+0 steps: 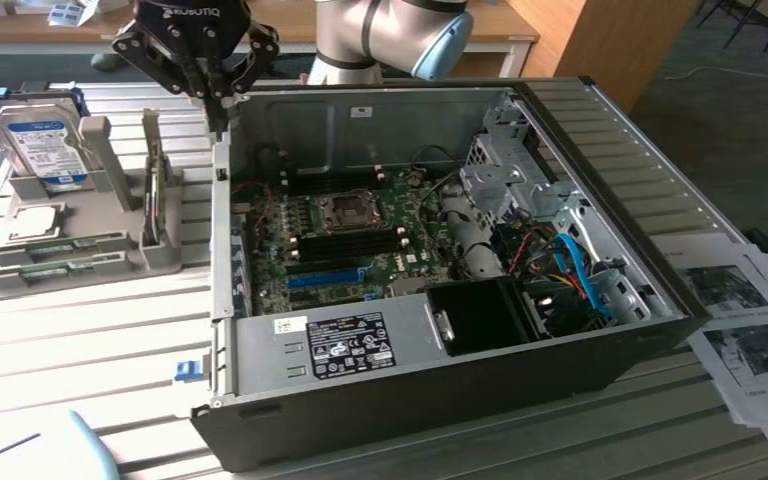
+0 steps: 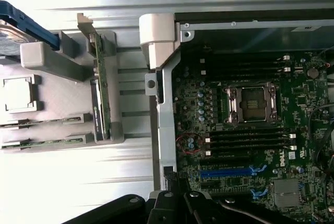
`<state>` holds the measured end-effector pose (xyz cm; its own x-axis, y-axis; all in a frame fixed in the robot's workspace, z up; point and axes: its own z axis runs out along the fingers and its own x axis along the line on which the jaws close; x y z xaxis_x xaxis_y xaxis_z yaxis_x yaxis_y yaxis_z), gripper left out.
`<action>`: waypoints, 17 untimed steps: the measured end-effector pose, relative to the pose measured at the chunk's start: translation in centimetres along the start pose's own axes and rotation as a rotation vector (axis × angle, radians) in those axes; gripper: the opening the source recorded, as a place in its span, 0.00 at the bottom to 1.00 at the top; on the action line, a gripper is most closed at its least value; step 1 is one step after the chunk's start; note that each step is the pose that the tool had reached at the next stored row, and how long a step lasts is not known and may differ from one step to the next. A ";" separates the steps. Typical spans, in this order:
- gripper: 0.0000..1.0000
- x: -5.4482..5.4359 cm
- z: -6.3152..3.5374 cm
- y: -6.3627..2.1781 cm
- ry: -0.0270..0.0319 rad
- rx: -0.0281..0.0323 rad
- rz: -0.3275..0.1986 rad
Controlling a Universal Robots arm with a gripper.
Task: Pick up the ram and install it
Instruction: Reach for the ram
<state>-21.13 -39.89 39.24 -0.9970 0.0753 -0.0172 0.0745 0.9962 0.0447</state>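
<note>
Two ram sticks, thin and green, lie edge-up in the grey holder at the exterior view's left. The second stick lies just beside the first. My gripper hangs above the left wall of the open computer case, between the holder and the motherboard. Its fingers are shut with nothing between them. Its black linkages also show in the wrist view. Black memory slots flank the processor socket.
A hard drive stands at the back of the holder, and a processor chip lies flat on it. A green expansion card stands upright near the case. A blue slot sits below the memory slots. Papers lie at the right.
</note>
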 end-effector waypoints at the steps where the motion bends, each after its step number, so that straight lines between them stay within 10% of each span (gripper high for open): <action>1: 0.09 0.2 0.00 -0.01 0.0001 0.0000 0.000; 17: 0.09 2.8 -0.03 -0.21 0.0019 0.0002 0.000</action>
<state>-23.98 -39.88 39.21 -0.9970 0.0754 -0.0153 0.0747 0.9962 0.0445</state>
